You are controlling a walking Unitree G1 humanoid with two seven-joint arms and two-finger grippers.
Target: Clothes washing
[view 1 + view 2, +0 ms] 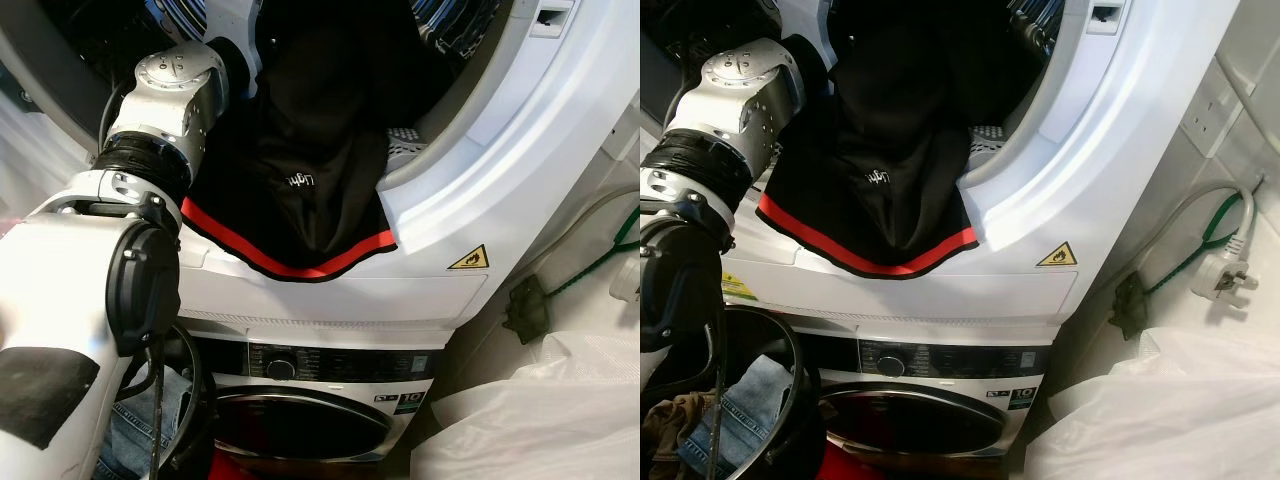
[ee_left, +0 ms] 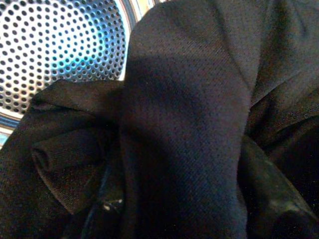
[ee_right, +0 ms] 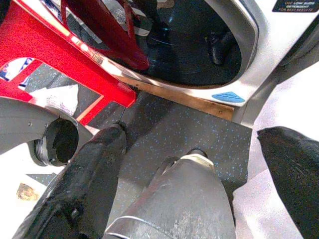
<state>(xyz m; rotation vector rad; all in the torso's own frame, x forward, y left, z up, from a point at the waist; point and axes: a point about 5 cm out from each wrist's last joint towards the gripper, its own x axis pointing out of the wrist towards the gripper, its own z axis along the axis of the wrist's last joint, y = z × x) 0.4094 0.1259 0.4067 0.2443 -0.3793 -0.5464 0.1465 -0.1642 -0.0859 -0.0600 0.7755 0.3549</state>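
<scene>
Left arm (image 1: 165, 95) reaches into upper drum (image 2: 60, 45); black garment (image 1: 300, 180) drapes over the door rim. Left fingers' state: cannot tell. Right fingers (image 3: 87, 174) spread above floor (image 3: 164, 124).

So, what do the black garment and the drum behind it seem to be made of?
The black garment, hanging out of the upper machine's opening, looks like a fine matte knit, perhaps synthetic mesh: the left wrist view shows a tiny dotted weave. Its hem has a red band. The drum looks like shiny metal, likely stainless steel, perforated with rows of small round holes.
</scene>
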